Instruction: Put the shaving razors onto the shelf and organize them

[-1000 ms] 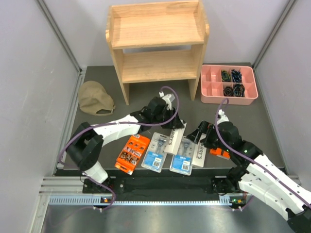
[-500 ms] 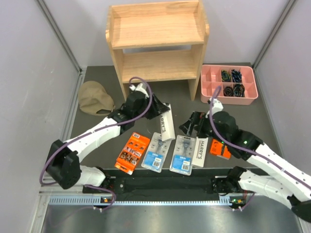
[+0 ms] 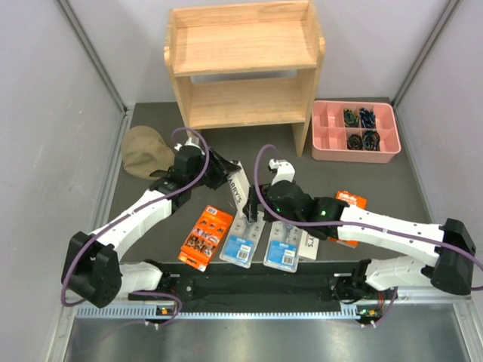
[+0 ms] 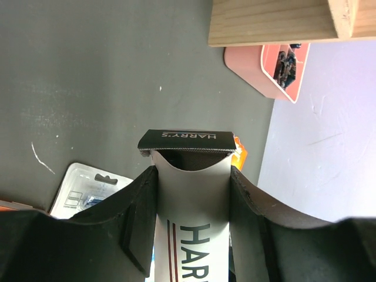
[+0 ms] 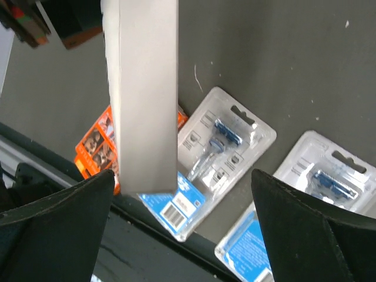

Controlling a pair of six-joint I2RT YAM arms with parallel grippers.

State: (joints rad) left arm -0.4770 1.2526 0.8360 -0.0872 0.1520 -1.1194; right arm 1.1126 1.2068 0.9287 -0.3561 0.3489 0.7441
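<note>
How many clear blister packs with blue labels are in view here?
2, both flat on the table in the front row: left blister pack beside the orange pack, right blister pack next to it.

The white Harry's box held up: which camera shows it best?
Left wrist view: the white Harry's box is close, lettering readable, clamped in the left gripper. The top external view shows it small; the right wrist, only a blank side.
</note>
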